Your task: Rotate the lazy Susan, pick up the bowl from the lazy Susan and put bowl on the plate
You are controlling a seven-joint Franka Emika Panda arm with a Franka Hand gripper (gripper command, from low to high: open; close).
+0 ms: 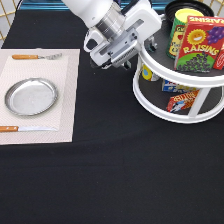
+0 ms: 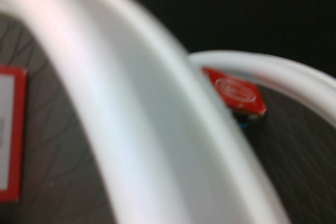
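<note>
The pick is not yet made: the plate lies bare, well apart from the lazy Susan. The tool sits against the lazy Susan's upper rim, on the side facing the plate; it is open. The wrist view shows mostly that white rim from close by.

The bowl sits on the lazy Susan's top tier, at its far edge. Only a dark, glossy curve shows behind a yellow can. Grasping it likely calls for clearing the rim and the can.
</note>
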